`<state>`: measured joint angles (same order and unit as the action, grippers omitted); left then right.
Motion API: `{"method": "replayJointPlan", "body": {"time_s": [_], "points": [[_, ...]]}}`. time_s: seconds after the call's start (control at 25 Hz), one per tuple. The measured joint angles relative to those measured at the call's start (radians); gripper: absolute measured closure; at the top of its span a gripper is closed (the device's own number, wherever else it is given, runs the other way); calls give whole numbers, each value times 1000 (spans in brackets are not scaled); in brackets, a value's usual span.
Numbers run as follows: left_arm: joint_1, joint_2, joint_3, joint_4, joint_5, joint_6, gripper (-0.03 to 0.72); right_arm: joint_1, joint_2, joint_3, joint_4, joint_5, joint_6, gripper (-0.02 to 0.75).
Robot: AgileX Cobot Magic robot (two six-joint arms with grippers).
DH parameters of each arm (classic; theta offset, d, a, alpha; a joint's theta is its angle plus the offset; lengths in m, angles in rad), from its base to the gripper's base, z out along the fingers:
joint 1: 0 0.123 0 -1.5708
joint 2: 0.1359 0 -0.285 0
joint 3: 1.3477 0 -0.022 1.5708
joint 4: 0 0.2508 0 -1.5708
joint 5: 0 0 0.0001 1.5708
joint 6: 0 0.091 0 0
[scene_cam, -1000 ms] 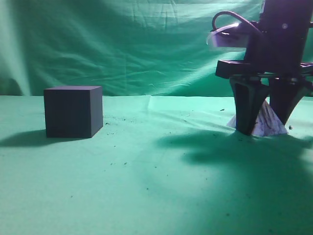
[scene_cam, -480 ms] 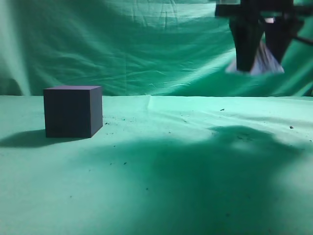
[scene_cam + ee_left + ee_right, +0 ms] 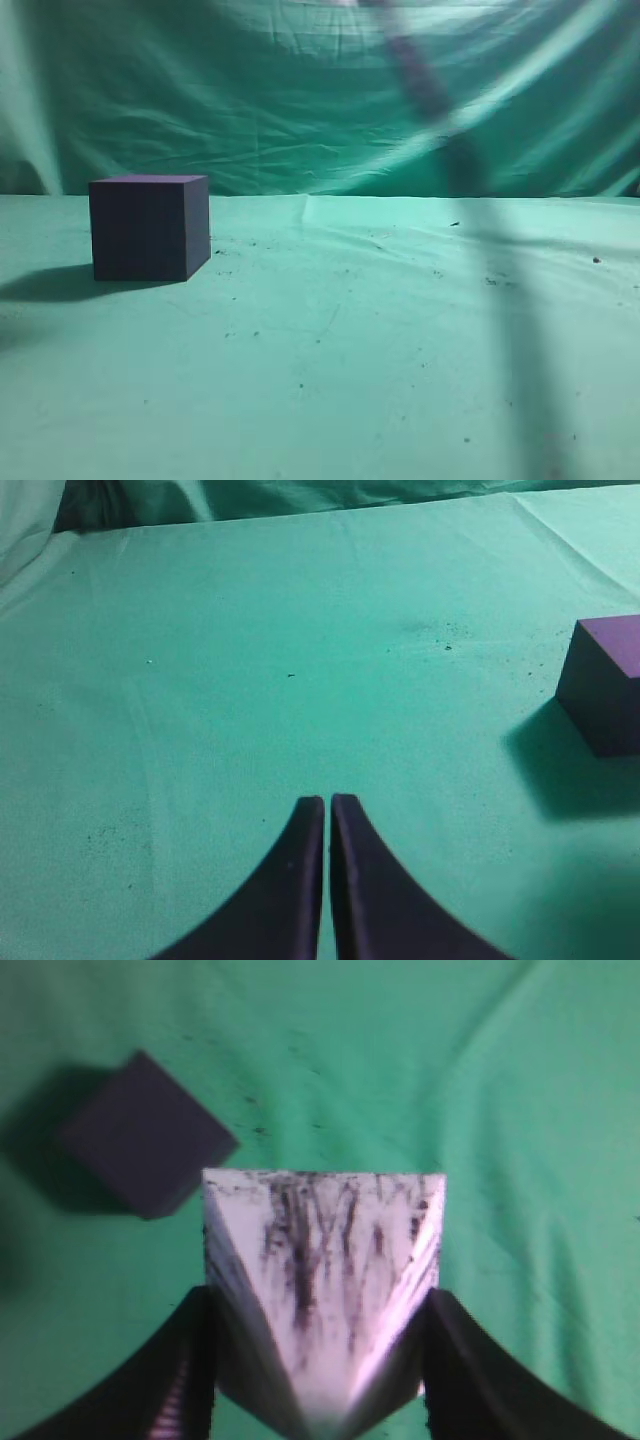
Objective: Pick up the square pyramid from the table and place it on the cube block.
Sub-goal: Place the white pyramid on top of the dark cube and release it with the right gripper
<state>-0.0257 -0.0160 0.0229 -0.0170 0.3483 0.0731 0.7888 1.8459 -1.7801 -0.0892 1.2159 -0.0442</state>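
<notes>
Green wrinkled cloth drapes the worktop [image 3: 330, 350]. Right gripper [image 3: 318, 1360] pinches the white, grey-streaked square pyramid [image 3: 320, 1280] aloft; matte dark purple cube block [image 3: 145, 1150] at ten o'clock — sloped faces could slip. Left gripper [image 3: 327, 810] pressed together.

Your left gripper [image 3: 327, 805] has its two dark fingers pressed together tip to tip, nothing between them, held low over the table [image 3: 250, 660]. Your right gripper [image 3: 318, 1360] is clamped on the square pyramid [image 3: 320, 1260], one finger on each sloping side, held high and looking straight down. In the exterior view neither gripper shows.
</notes>
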Motion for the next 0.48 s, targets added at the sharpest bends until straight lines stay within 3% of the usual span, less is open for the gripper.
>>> {"method": "replayJointPlan", "body": {"time_s": [0.24,0.48], "points": [[0,0,0,0,0,0,688,141,191,-164,5,23,-2,363],[0,0,0,0,0,0,688,168,322,-248,5,27,4,363]]}}
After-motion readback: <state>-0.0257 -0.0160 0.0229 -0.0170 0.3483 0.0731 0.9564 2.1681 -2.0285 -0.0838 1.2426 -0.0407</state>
